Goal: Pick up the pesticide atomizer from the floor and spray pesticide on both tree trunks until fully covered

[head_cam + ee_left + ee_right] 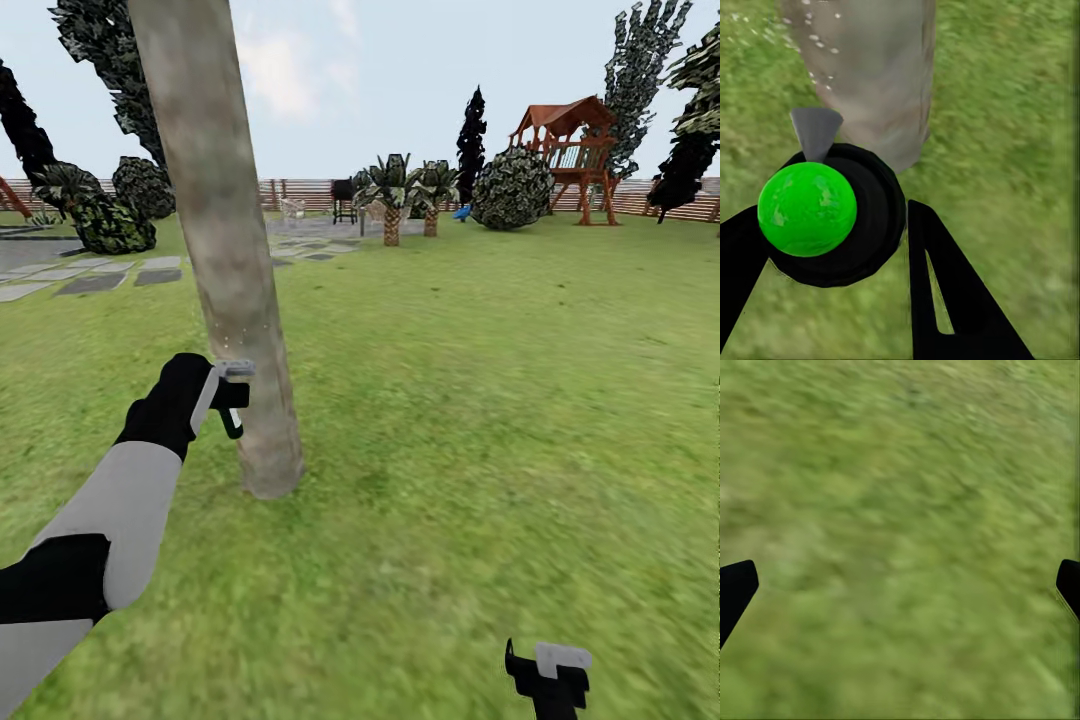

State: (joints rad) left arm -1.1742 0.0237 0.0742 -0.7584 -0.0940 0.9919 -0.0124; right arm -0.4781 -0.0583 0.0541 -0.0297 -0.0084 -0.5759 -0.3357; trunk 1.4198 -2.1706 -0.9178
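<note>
My left gripper (232, 400) is clamped on the pesticide atomizer (832, 214), its round black body with a bright green cap wedged between my fingers (945, 292), its grey nozzle toward the tree trunk (225, 250) just beside it. Pale specks dot the bark. My right gripper (548, 672) hangs spread wide over bare lawn (907, 510) at five o'clock, holding nothing.

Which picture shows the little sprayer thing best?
The left wrist view: the pesticide atomizer sits big between the left gripper fingers, pointing at the tree trunk. In the head view it is tiny. The right wrist view shows grass.
</note>
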